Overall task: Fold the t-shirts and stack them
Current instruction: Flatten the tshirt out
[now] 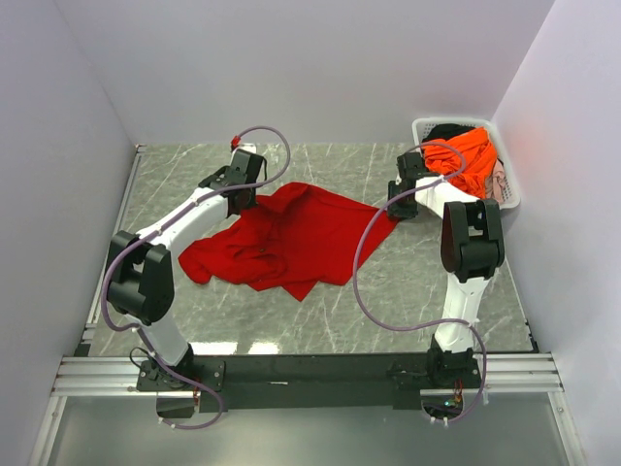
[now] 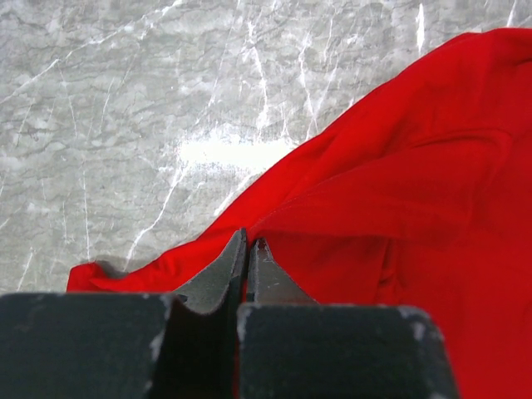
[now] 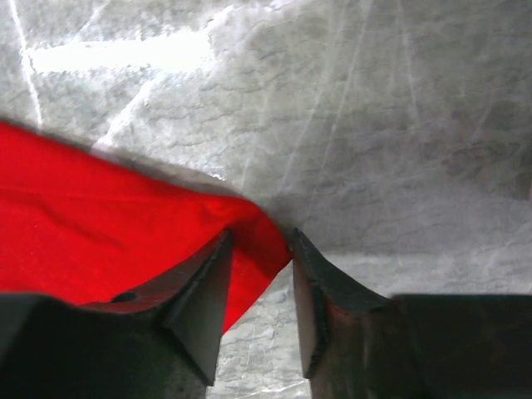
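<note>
Top external view has the red shirt [image 1: 281,243] lying rumpled but half spread in the middle of the desk [image 1: 417,291], with an arm reaching to each far corner of it; I judge this to be the set-up for pulling it flat before the first fold. Left tool [image 2: 249,241] is closed, its dark tapered fingers pressed together at the shirt's edge with a sliver of red between them, so it seems to pinch a thin hem. Right tool [image 3: 258,237] stands parted, a pointed corner of cloth lying in the gap against one finger, not yet clamped. The cloth is soft, matte and plain, falling in broad loose folds; it should slide easily on the glossy grey marbled desk. An orange shirt [image 1: 471,155] and a dark shirt [image 1: 448,130] sit heaped in the white slotted basket [image 1: 512,194] at the far right, unfolded.
</note>
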